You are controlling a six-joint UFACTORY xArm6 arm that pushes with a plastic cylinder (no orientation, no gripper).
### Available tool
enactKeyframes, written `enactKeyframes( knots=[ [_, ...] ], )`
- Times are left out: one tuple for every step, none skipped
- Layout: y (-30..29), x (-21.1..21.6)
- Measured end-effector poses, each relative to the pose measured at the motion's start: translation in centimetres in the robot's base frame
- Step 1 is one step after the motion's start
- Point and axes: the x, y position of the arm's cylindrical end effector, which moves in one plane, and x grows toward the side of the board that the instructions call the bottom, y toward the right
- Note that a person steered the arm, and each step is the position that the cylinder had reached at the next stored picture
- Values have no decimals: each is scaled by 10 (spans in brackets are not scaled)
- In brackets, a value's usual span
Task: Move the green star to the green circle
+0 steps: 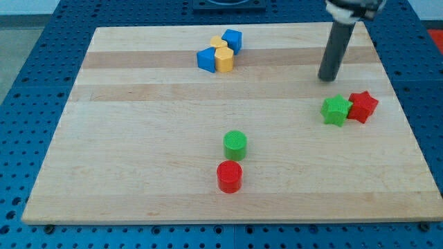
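Observation:
The green star [336,110] lies at the view's right on the wooden board [138,159], touching a red star [363,106] on its right. The green circle [235,144] sits near the board's middle, toward the view's bottom, far to the left of the green star. My tip [327,78] is at the lower end of the dark rod, just above the green star in the view and slightly to its left, with a small gap between them.
A red circle [230,176] stands just below the green circle. At the view's top middle, two blue blocks [206,59] [232,40] and two yellow blocks [223,61] [219,45] sit bunched together.

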Motion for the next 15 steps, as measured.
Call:
enactKeyframes(
  knots=[
    [63, 31],
    [80, 93],
    [75, 100],
    [66, 94],
    [49, 91],
    [29, 97],
    [11, 100],
    [-8, 100],
    [-27, 105],
    [-47, 113],
    [-63, 119],
    [-78, 119],
    [-91, 119],
    [-107, 124],
    [-122, 132]
  ],
)
